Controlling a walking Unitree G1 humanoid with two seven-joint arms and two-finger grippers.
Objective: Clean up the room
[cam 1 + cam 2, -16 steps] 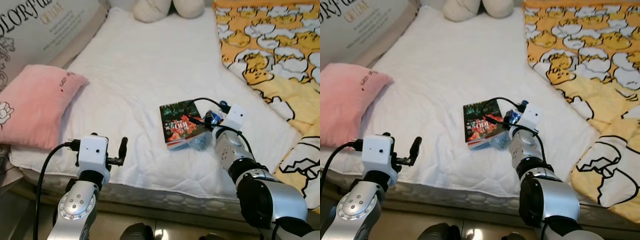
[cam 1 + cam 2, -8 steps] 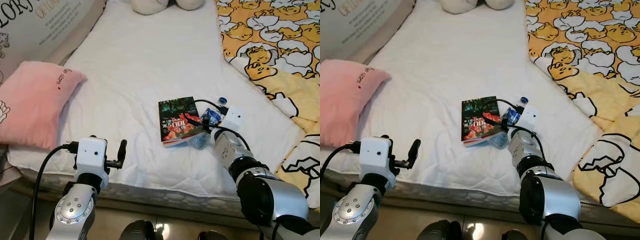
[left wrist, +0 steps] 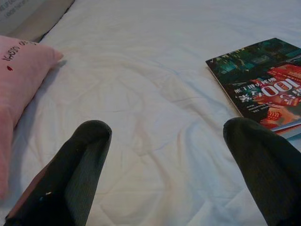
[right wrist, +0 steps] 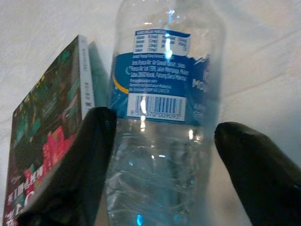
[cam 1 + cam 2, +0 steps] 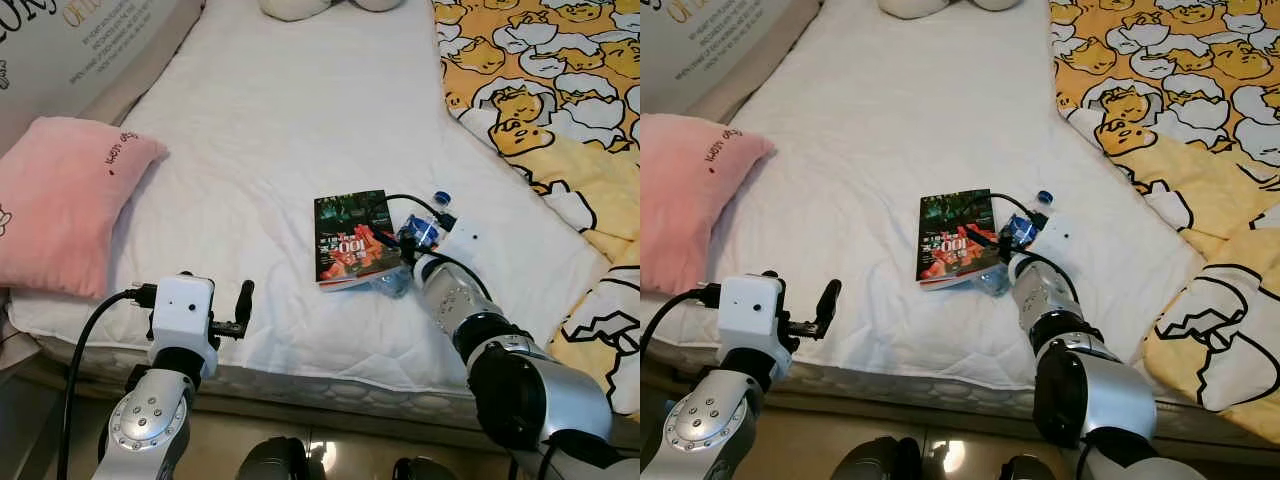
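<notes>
bed (image 5: 270, 110): white quilted mattress, viewed from its foot.
bottle (image 4: 162, 127): clear plastic water bottle with a blue label and blue cap, lying on the bed just beside the book's right edge.
book (image 5: 352, 237): dark cover with red print, lying flat near mid-bed.
right gripper (image 4: 162, 160): fingers (image 4: 70, 165) spread wide on either side of the bottle, not closed on it.
left gripper (image 3: 164, 155): fingers (image 3: 75, 169) wide apart, holding nothing, over the bed's near edge.
pillow (image 5: 60, 200): pink, on the left.
blanket (image 5: 550, 90): yellow cartoon print, on the right.

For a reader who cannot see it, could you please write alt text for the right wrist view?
A clear plastic water bottle with a blue label lies on white bedding between the open right gripper fingers, beside a book.
</notes>
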